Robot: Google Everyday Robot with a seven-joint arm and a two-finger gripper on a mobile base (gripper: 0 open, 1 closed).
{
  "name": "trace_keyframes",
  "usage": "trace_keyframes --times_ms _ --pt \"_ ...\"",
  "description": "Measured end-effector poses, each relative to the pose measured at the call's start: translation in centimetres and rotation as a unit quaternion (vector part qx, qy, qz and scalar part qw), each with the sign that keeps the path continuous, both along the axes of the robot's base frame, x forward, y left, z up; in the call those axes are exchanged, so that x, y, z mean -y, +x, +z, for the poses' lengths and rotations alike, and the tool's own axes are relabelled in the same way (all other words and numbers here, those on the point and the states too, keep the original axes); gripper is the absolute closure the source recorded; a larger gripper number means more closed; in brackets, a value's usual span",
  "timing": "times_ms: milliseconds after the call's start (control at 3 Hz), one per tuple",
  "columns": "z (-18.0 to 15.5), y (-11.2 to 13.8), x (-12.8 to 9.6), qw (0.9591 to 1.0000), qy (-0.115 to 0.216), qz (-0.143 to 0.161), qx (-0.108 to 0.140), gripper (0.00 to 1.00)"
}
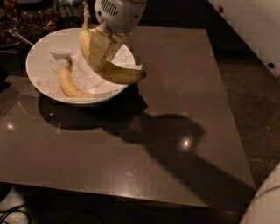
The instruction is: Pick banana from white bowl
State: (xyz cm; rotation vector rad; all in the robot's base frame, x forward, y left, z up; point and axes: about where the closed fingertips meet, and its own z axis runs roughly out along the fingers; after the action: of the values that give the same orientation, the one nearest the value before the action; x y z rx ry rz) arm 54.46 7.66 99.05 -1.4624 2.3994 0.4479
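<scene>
View from above and in front. My jaws hang over the right-hand rim of the white bowl [33,65], clamped across the middle of the banana [124,75]. Its long stem points up beside my wrist [114,13] and its tapered tip juts out past the rim, over the worktop [87,157].

The grip sits at the thickest part of the curve, which I judge gives the pads most to bear on and keeps the ends from swinging. The fruit appears to be clear of the bowl, not resting in it, so the pick looks close to done. What remains is to carry it away without letting it slip.

A second, shorter banana [66,83] lies on its side on the crumpled white paper [89,72] lining the bowl, apart from my jaws and untouched.

The worktop is dark, smooth and glossy. It shows small glints of lamp light and carries the broad shadow [175,131] of my arm. At its far left corner stands a dark dish [11,26] with a spoon [19,37]. To the right the worktop ends, and a speckled floor [253,109] lies below it. The room beyond is dim.
</scene>
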Motion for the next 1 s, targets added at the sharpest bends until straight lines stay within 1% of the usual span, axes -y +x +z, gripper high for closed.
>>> trace_keyframes --times_ms 333,667,1000 --pt "0.1 -0.1 0.0 1.0 0.001 0.0 0.001 1.0" --pt "-0.7 -1.8 1.3 0.9996 0.002 -0.019 -0.02 1.0" --pt "-1.9 -4.4 3.0 0.9972 0.006 -0.052 -0.054 1.0"
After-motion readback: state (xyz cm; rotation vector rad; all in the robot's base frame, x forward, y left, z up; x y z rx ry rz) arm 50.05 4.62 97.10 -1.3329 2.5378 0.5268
